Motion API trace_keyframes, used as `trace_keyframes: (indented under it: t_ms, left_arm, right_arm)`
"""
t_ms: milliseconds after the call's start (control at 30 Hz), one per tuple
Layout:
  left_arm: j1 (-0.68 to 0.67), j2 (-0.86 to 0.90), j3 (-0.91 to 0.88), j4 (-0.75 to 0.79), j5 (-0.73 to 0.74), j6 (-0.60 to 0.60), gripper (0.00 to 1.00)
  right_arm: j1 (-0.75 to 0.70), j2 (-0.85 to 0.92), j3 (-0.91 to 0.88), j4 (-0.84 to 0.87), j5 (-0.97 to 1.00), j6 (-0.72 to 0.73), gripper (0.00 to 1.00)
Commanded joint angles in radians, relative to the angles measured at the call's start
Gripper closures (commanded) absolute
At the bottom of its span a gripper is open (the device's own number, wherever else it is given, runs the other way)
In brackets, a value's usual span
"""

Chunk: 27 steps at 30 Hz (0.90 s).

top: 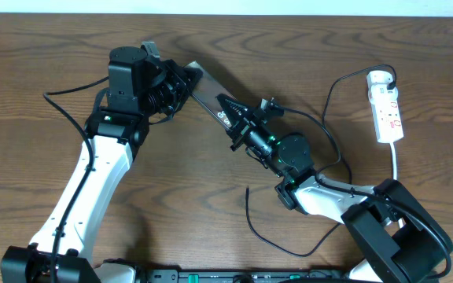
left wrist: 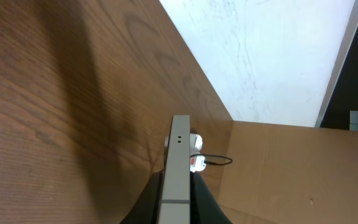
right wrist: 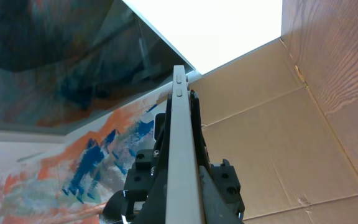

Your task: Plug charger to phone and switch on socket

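Note:
The phone (top: 209,90) is held between both grippers at the table's middle back, its glossy face with white lettering partly showing. My left gripper (top: 181,81) is shut on its left end. My right gripper (top: 238,126) is shut on its right end. In the left wrist view the phone (left wrist: 179,155) is seen edge-on between the fingers (left wrist: 178,193); the right wrist view shows its edge (right wrist: 180,124) between the jaws (right wrist: 182,186). The white socket (top: 387,106) lies at the far right, with the charger's black plug (top: 390,76) at its top. The charger's thin black cable (top: 278,245) loops over the table, free tip (top: 248,190) lying loose.
The socket's white cord (top: 397,161) runs down toward the right arm's base (top: 395,228). The socket also shows small in the left wrist view (left wrist: 196,155), beyond the phone's end. The wood table (top: 38,47) has its back edge along the top.

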Motion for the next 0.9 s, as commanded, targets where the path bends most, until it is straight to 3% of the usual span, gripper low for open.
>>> trace_keyframes:
  t_ms: [0,267,533,667,867]
  left_arm:
    - [0.000,0.002,0.009,-0.018,-0.028,0.026,0.93]
    - [0.000,0.002,0.009,-0.018,-0.028,0.026,0.93]
    - [0.000,0.002,0.009,-0.018,-0.019,0.033,0.93]
    - [0.000,0.002,0.009,-0.018,-0.019,0.033,0.93]
    - [0.001,0.002,0.009,-0.018,-0.019,0.034,0.93]
  right_arm:
    - [0.011,-0.018,0.024,0.041,-0.019,-0.055,0.99]
    - [0.011,-0.018,0.024,0.041,-0.019,-0.055,0.98]
    - [0.011,-0.018,0.024,0.042,-0.019,-0.055,0.75]
    - [0.011,-0.018,0.024,0.042,-0.019,-0.055,0.56]
    - [0.011,-0.018,0.024,0.042,-0.019,-0.055,0.15]
